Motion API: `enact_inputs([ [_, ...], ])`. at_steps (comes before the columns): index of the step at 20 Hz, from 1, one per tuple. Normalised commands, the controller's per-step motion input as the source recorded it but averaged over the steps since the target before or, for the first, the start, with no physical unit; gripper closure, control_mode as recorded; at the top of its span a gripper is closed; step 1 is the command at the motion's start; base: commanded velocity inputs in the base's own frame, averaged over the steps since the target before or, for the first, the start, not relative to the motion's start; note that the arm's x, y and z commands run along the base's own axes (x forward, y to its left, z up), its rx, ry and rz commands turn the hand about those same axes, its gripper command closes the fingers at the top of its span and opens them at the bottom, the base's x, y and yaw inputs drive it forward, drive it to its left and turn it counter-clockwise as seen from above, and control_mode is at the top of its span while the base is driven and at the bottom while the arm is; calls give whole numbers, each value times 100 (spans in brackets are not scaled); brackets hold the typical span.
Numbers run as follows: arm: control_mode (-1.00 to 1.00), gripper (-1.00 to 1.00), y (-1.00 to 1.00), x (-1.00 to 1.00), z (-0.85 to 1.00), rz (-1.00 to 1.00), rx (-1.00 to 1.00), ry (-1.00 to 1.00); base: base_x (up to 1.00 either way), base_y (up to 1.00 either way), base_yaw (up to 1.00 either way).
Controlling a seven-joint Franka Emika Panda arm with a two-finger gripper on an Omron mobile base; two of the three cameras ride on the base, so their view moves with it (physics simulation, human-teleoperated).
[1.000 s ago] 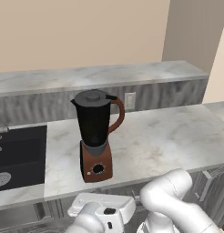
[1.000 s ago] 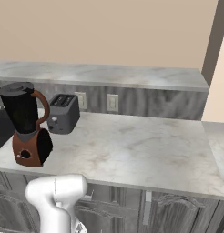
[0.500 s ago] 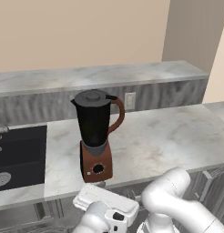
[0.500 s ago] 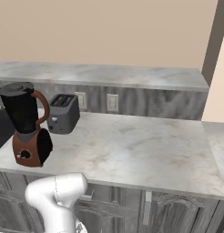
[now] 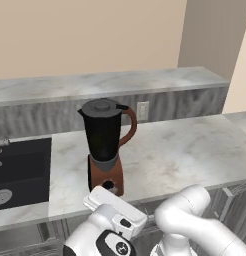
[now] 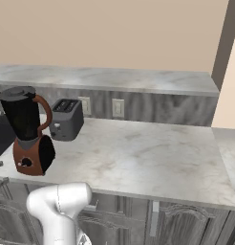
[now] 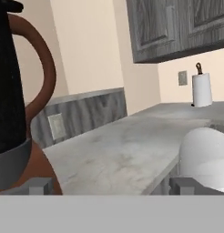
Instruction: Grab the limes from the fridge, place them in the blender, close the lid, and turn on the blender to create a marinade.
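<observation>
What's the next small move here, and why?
Probably line the open gripper up with the round knob on the blender base and ease in. The lid already sits on the jug, the gripper holds nothing, and it hangs low beside the base at the counter edge. Whether the limes are inside cannot be seen.

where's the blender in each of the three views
Left base view: the blender stands left of centre on the counter, its lid on, with the sink to its left.
Right base view: the blender is at the left edge, a grey toaster just to its right.
Hand view: the blender is cut off by the left edge, very close.
Shared landmark: its curved reddish-brown handle, also seen at and.
</observation>
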Motion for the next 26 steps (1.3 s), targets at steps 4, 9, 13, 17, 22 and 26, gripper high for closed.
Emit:
enact_inputs([
  [4, -100, -100, 4, 47, -38, -4, 9, 0, 0, 0, 0],
  [9, -100, -100, 13, 34, -57, -2, 5, -1, 0, 0, 0],
  [13, -100, -100, 36, 23, -51, 0, 3, -1, 0, 0, 0],
  [17, -100, -100, 22, 25, -26, 0, 4, -5, 0, 0, 0],
  [22, -100, -100, 0, 27, -19, -1, 6, -5, 0, 0, 0],
  [26, -100, -100, 0, 26, -31, 0, 5, -3, 0, 0, 0],
])
